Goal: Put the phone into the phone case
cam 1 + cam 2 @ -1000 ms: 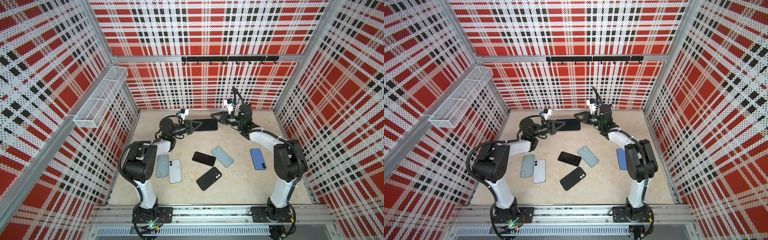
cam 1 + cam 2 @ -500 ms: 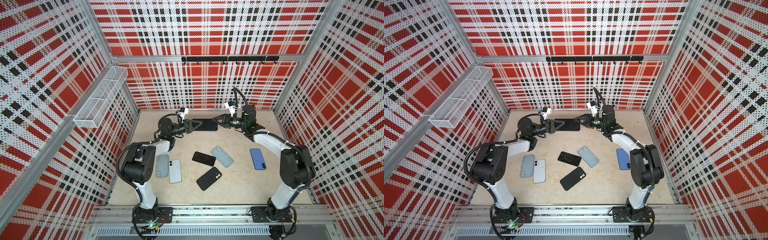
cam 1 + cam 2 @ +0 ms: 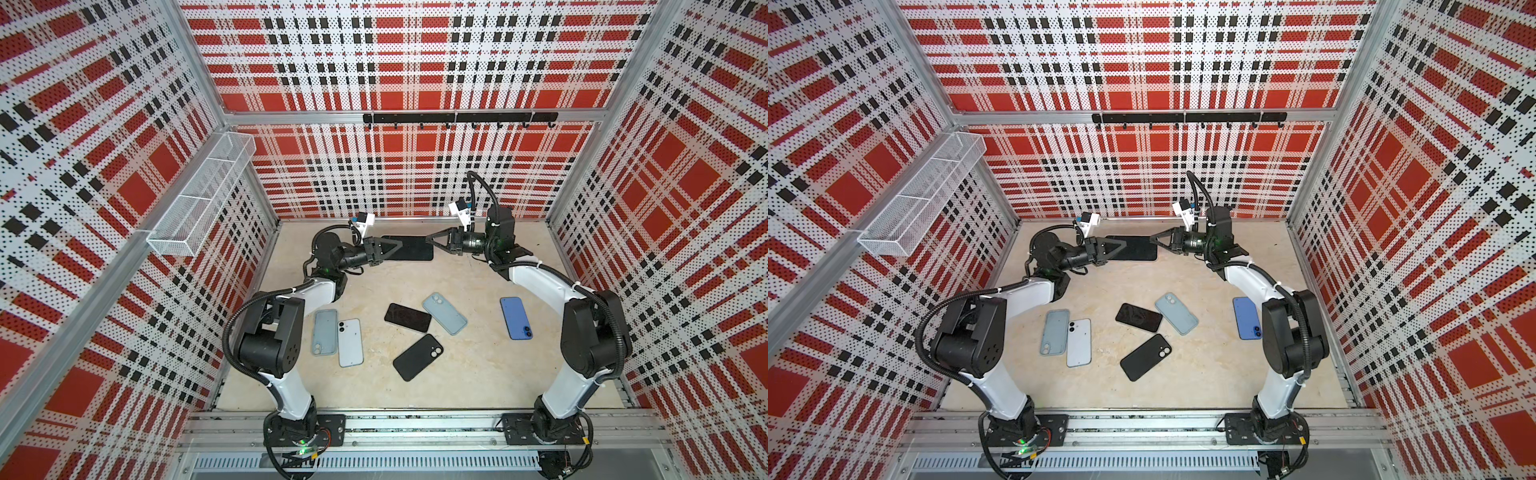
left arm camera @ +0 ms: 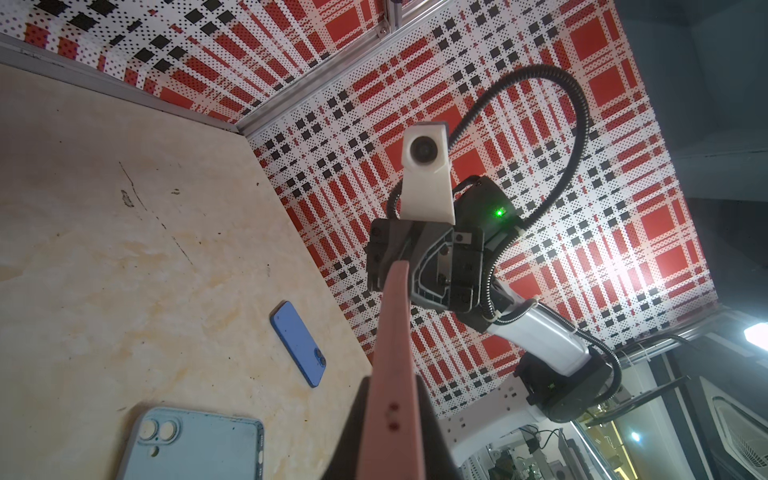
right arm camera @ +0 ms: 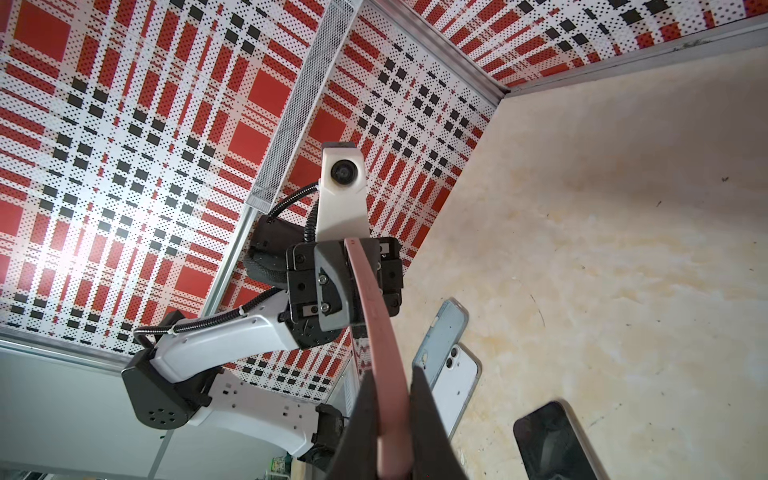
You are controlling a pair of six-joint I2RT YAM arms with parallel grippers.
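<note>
Perforated panels (image 3: 415, 62) printed in red, black and white plaid wall in a beige, stone-patterned table (image 3: 478, 382). The left arm (image 3: 272, 332) and right arm (image 3: 590, 332), white shells with black joints, reach from the front rail toward the back wall. A white wire-mesh basket (image 3: 203, 195), split into compartments, hangs on the left-hand wall. A black hook rail (image 3: 457, 117) runs along the back wall.

The pink phone case (image 3: 411, 248) is held clear of the table near the back wall, level and stretched between the two arms. The left gripper (image 3: 398, 246) is clamped tight on one short end and the right gripper (image 3: 428, 241) on the other. Both top views show a black upward face on the case. Whether that is a phone seated inside cannot be told. Both wrist views show the case edge-on as a thin, smooth pink rim (image 4: 392, 353) pinched between dark fingers (image 5: 428, 415).

Six flat, rounded rectangles lie loose on the table below, none touching the arms:
- a grey-blue case (image 3: 324, 332) just beside a white phone (image 3: 350, 343) lying back up
- a black phone (image 3: 407, 318) lying screen up, against a pale blue case (image 3: 444, 313)
- a black case (image 3: 417, 357) nearer the front
- a blue phone (image 3: 515, 318) lying back up, beside the right arm
</note>
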